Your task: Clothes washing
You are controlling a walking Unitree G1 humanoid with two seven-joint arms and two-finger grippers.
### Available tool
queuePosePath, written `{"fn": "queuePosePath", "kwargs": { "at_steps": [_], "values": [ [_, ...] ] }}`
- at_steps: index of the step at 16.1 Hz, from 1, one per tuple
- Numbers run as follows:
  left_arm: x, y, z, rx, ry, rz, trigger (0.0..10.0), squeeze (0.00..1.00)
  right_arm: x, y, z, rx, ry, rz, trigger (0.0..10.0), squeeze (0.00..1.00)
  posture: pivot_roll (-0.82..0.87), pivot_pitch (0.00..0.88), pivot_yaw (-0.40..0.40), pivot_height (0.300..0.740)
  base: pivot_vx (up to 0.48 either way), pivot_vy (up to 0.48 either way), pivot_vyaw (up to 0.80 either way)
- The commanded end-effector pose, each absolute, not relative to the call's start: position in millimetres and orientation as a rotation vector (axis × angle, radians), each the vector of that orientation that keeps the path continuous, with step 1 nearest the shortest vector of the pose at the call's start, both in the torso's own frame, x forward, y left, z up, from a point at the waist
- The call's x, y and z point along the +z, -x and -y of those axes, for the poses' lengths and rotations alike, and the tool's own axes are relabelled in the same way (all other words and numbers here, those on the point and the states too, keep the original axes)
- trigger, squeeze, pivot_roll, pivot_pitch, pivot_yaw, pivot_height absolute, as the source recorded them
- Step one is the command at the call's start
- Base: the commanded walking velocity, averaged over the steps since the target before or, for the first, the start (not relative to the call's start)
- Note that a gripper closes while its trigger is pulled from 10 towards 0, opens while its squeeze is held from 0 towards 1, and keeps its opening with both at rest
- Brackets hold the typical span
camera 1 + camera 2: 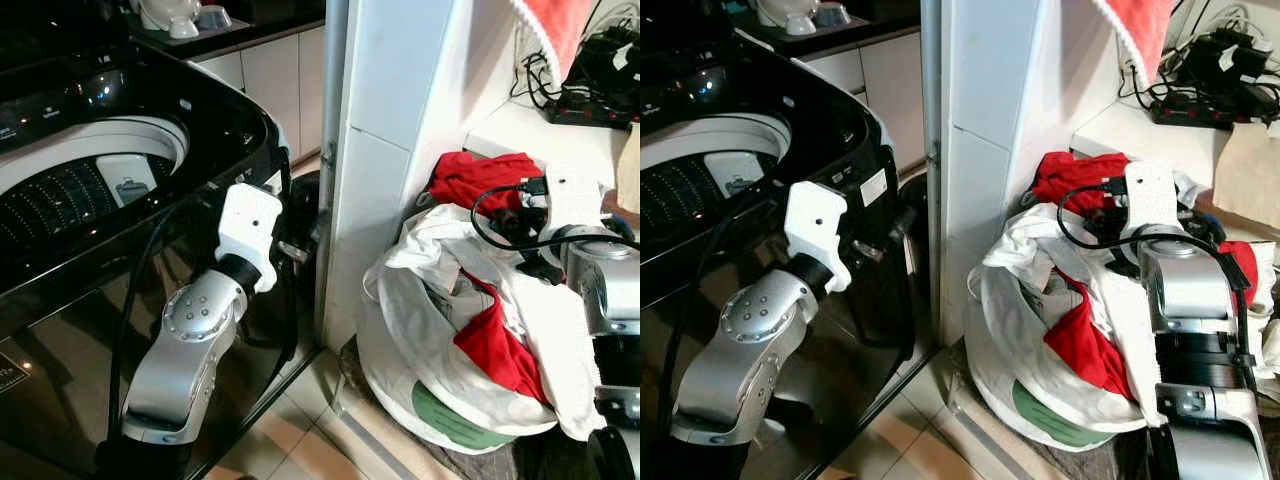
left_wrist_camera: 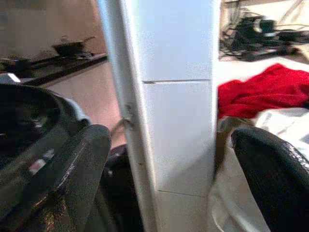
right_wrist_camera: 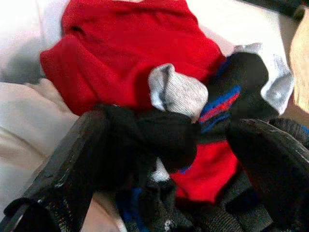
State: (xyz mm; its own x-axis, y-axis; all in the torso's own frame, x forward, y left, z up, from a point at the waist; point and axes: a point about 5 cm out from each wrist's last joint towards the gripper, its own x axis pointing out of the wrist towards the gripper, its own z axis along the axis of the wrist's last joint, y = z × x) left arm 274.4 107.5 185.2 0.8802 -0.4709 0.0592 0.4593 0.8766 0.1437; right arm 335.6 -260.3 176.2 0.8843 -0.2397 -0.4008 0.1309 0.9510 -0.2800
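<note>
- Down on the floor, a white laundry bag (image 1: 440,370) stands against a white tiled pillar (image 1: 385,150), heaped with clothes: a red garment (image 1: 480,178) on top at the back, white cloth (image 1: 440,235) draped over the rim, and more red fabric (image 1: 495,350) hanging down the front.
- The right tool (image 3: 164,145) sits low over the pile, its two black fingers (image 3: 72,164) spread wide on either side of a bundle of dark socks (image 3: 164,135) with grey and blue trim; they are not closed on anything.
- The left tool (image 2: 169,169) is raised between the washing machine (image 1: 90,200) and the pillar, fingers (image 2: 72,169) wide apart and holding nothing.
- The black top-loading machine stands to the left of the pillar with its lid open and the drum (image 1: 60,200) visible.
</note>
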Motion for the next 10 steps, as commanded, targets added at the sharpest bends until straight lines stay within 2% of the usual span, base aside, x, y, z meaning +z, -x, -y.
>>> {"fn": "queuePosePath", "kwargs": {
  "at_steps": [1,7,9,10],
  "values": [
    [187,-272,-105,-0.532,-0.136,0.096,10.0,0.00,182,-339,268,-0.247,0.249,-0.447,10.0,0.00,-0.09,0.000,0.004,0.740,0.000,0.000,0.00],
    [184,-266,-108,-0.558,-0.160,0.091,10.0,0.00,169,-350,262,-0.186,0.241,-0.561,10.0,0.00,-0.06,0.000,-0.042,0.740,0.000,0.000,0.00],
    [184,-253,-106,-0.649,-0.164,0.094,10.0,0.00,161,-347,266,-0.185,0.260,-0.670,8.5,0.00,-0.05,0.000,-0.068,0.740,0.000,0.000,0.00],
    [184,-249,-104,-0.678,-0.163,0.093,10.0,0.00,160,-347,267,-0.186,0.260,-0.679,6.9,0.00,-0.04,0.000,-0.073,0.740,0.000,0.000,0.00]
  ]
}}
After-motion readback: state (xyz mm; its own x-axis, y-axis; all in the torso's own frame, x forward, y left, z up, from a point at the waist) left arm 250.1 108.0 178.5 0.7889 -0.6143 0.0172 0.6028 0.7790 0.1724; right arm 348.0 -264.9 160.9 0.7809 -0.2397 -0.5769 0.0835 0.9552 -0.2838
